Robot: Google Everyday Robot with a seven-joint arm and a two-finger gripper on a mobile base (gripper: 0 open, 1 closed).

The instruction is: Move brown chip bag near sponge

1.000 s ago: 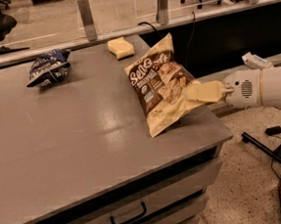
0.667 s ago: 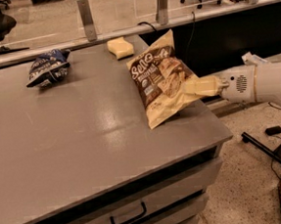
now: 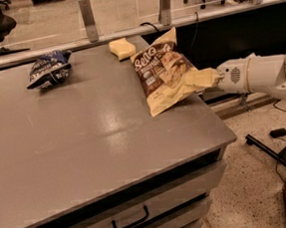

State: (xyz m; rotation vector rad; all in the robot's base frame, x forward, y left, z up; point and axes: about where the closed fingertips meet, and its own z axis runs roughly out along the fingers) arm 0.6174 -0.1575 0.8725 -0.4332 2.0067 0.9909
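Note:
The brown chip bag (image 3: 163, 71) has a dark brown centre with white lettering and pale yellow ends. It is tilted up above the right side of the grey table (image 3: 75, 142). My gripper (image 3: 202, 77) comes in from the right and is shut on the bag's right edge, with its white arm beyond the table's right edge. The sponge (image 3: 122, 48), a small pale yellow block with wavy edges, lies at the table's back edge, just left of the bag's top end and very close to it.
A smaller dark blue bag (image 3: 49, 69) lies at the back left of the table. A glass partition with metal posts (image 3: 88, 13) runs behind the table. A drawer with a handle (image 3: 130, 219) is below the front edge. Cables lie on the floor at right.
My gripper has carried the brown chip bag back and a little left, closer to the sponge. The sponge and blue bag have not moved.

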